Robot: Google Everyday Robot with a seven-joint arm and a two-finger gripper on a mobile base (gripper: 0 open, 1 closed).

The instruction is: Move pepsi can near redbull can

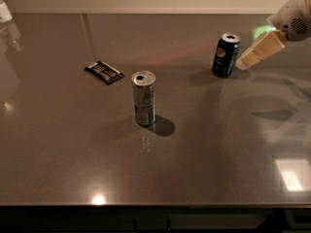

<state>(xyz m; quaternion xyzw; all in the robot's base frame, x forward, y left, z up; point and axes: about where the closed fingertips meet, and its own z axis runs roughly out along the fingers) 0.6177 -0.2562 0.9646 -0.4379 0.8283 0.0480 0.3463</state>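
in the camera view, the gripper (246, 61) hung at the right edge, far right of and behind the redbull can (144, 99). its cream tip reached down just beside the pepsi can (226, 55); contact could not be told, nor whether it was open or closed. it held nothing that showed. the pepsi can stood upright on the bench (204, 178), right of and behind the redbull can, well apart, dark blue with a round red-white-blue logo and an opened silver top. the redbull can stood upright, slim and silver-grey. a flat black packet (104, 72) lay left of and behind it.
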